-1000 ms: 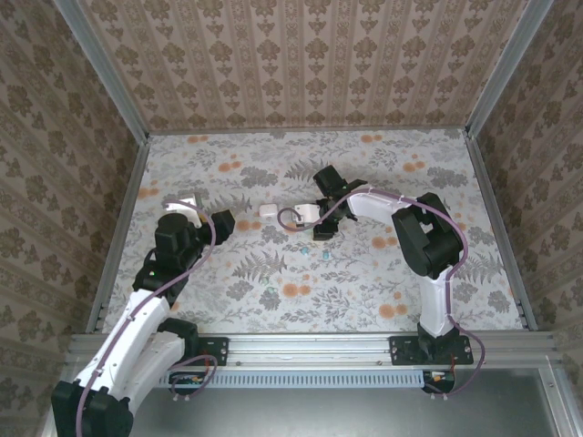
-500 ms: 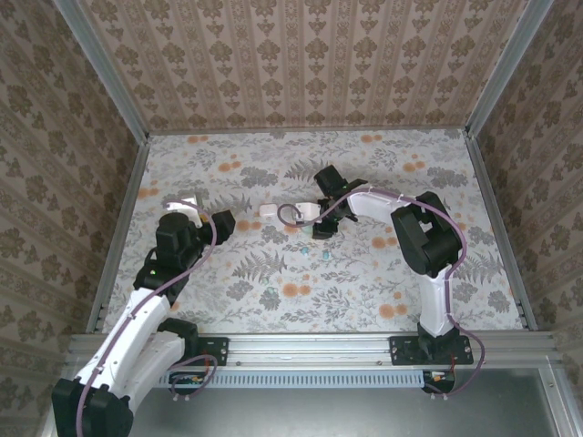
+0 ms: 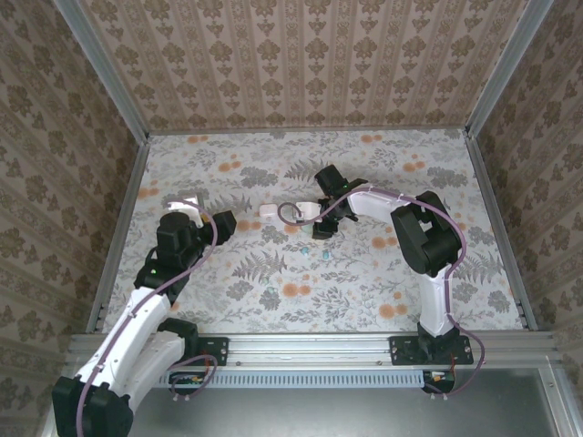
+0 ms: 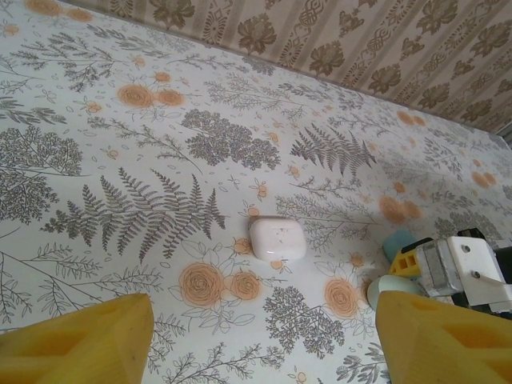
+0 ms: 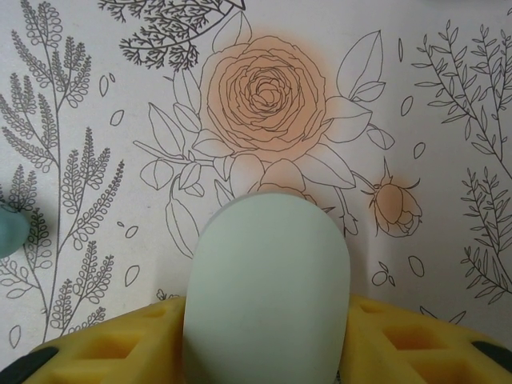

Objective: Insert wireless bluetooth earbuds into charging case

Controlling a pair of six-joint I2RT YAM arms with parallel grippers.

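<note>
Nothing is seated yet: the tiny teal-green plastic earbuds lie loose mid-tabletop, just toward the near edge from the right pincer. A pale mint-green pebble-shaped case is clamped between that pincer's yellow pads. The left pincer is spread wide and empty, with a white rounded case, seemingly closed, lying ahead of it.

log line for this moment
left hand: open, empty | right hand: closed on pale green case | white case: lid shut, lying on table
</note>
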